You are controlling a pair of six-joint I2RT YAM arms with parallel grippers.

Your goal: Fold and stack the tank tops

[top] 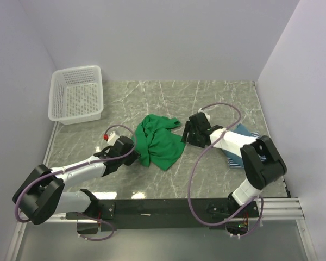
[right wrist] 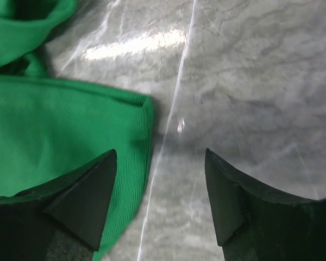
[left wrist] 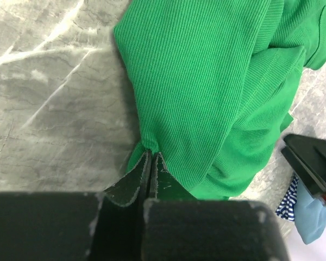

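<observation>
Nearest the bases, the left gripper (left wrist: 150, 163) is pressed together on a small bit of hem of the green tank top (top: 160, 142), which sits crumpled mid-table, not folded yet. The right gripper (right wrist: 161, 155) is spread wide at the top's other edge, one finger over cloth and the other over bare table (top: 206, 98), gripping nothing.

What I'd worry about: that left pinch is tiny, so a pull could slip it free or just drag the whole bunch instead of flattening it. If the right one closes where it is, it might catch one layer or miss the edge. The right arm also lies over the striped tank top (top: 236, 161) and the teal tank top (top: 244, 130), so a sweep could drag them.

Far left corner, the white basket (top: 76, 69): nothing visible in it.
</observation>
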